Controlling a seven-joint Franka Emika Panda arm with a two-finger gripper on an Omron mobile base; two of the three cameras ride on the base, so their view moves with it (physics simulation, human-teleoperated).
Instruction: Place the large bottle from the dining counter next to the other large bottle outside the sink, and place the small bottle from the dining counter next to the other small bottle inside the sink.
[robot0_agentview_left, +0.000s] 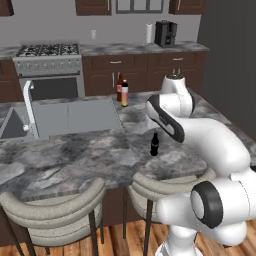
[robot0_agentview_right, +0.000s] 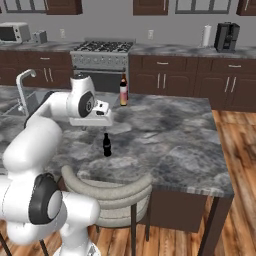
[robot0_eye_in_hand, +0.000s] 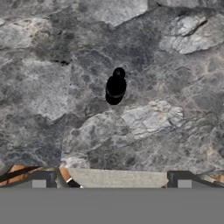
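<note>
Left base view had the large bottle (robot0_agentview_left: 119, 86), dark brown with a red label, already standing right beside the other large bottle (robot0_agentview_left: 124, 93) on the marbled surface (robot0_agentview_left: 75, 155) just outside the sink (robot0_agentview_left: 75, 117), so I'd call that half of the job done. What was left was the small bottle (robot0_agentview_left: 154, 144), which stood alone out on the surface, well apart from the sink and not yet picked up. In the hand view the hand (robot0_eye_in_hand: 111, 181) hung above that small dark bottle (robot0_eye_in_hand: 115, 87) with its tips spread wide, holding and touching nothing.
</note>
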